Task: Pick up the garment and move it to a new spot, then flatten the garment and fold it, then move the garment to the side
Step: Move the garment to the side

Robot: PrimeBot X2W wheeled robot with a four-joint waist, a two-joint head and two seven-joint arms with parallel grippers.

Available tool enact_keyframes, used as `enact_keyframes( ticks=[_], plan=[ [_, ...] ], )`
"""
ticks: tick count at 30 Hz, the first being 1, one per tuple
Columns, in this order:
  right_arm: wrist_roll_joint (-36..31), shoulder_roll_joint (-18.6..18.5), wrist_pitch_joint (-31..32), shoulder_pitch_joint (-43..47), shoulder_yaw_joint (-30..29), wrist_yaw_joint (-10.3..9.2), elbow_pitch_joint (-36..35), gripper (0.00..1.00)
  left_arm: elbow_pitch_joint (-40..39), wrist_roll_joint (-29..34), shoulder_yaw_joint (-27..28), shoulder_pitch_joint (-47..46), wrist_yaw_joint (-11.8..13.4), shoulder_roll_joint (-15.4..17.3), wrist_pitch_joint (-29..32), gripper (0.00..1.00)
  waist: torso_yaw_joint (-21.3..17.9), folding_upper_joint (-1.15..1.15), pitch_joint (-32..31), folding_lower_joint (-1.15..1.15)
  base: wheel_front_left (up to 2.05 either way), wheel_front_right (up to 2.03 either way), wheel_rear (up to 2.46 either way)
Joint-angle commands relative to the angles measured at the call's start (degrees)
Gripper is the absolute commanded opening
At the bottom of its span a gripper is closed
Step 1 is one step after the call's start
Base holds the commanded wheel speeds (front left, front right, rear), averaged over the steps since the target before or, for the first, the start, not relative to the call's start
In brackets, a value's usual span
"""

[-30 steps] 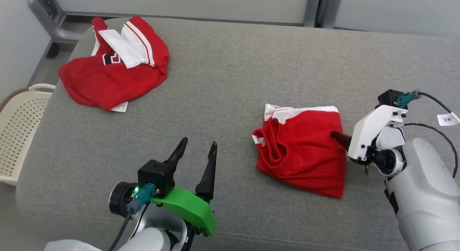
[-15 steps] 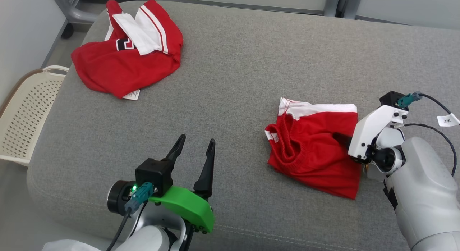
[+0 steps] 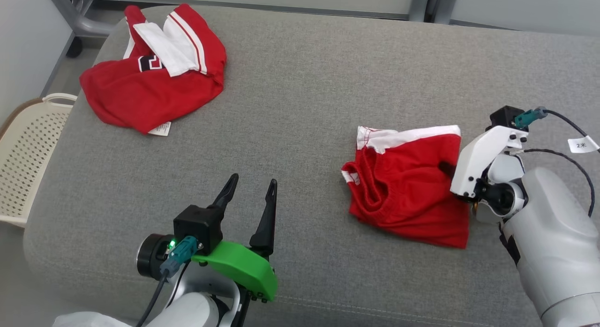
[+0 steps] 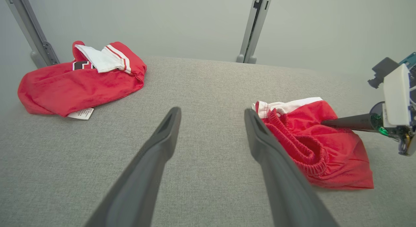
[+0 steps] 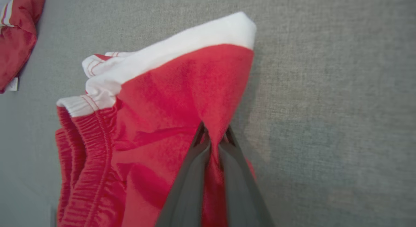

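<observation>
The garment (image 3: 408, 191), a pair of red shorts with a white band along its far edge, lies crumpled on the right part of the grey padded surface (image 3: 300, 107), its gathered elastic waistband turned toward the robot's left. The right gripper (image 5: 214, 134) reaches in from the right side and is clamped tight on a fold of red cloth near the shorts' right edge, a little below the white band; in the right wrist view the two dark fingers press together with the fabric drawn up into a small peak between them. The rest of the shorts rests on the surface. The left gripper (image 3: 252, 182) hovers over bare grey cloth nearer the robot, well apart from the shorts, its fingers spread wide and holding nothing. At the far left corner of the surface lies a second red garment (image 3: 140, 92) with white panels and a small white label (image 3: 161, 128) at its near edge. A cream perforated basket (image 3: 23, 153) stands just beside the surface's left edge, lower down
</observation>
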Motion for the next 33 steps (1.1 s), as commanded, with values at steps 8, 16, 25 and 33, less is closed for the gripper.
enact_keyframes(
  ticks=[8,16,25,33],
  plan=[
    [1.2,-3.5,0.3,-2.0,1.2,0.0,-1.0,0.0,-1.0,0.2,-0.2,-0.6,0.5,0.5,-0.2,1.0,-3.8,0.0,-0.9,0.0,0.0,0.0,0.0],
    [1.3,-4.5,0.2,-3.6,2.5,0.0,-1.5,0.0,-2.2,0.6,-0.3,-1.0,0.6,1.1,0.3,1.0,-10.0,0.0,-0.6,0.0,0.0,0.0,0.0],
    [0.9,-5.1,-0.7,-7.9,2.8,0.0,-1.1,0.0,-3.7,1.7,-0.9,-3.5,0.2,1.0,1.1,1.0,-19.1,0.0,2.8,0.0,0.0,0.0,0.0],
    [1.0,-7.4,-2.8,-12.1,2.8,0.0,-0.5,0.0,-4.0,2.9,-1.4,-7.2,-0.4,0.3,2.1,1.0,-22.0,0.0,6.4,0.0,0.0,0.0,0.0]
  ],
)
